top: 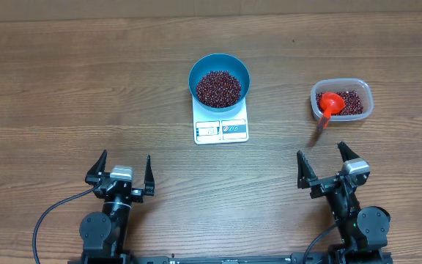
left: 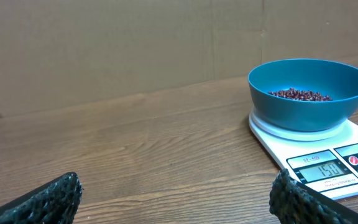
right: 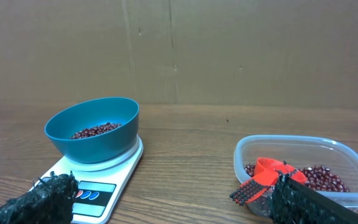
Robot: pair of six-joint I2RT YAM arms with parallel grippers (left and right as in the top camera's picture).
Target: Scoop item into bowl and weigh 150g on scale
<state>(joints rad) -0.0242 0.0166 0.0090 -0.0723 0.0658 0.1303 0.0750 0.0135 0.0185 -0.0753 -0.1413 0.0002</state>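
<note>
The blue bowl (top: 220,79) stands on the white scale (top: 221,129) at the table's middle, with dark red-brown beans (top: 218,87) in it. In the left wrist view the bowl (left: 309,93) sits on the scale (left: 328,163), whose display reads 150. More beans (top: 350,102) lie in a clear tub (top: 341,100) on the right, with a red scoop (top: 330,107) resting in it, handle over the near rim. My left gripper (top: 123,171) is open near the front left, empty. My right gripper (top: 330,166) is open at the front right, empty, short of the tub (right: 303,171).
A cardboard wall (right: 229,50) stands behind the wooden table (top: 86,88). The arms' bases and cables (top: 50,216) sit at the front edge.
</note>
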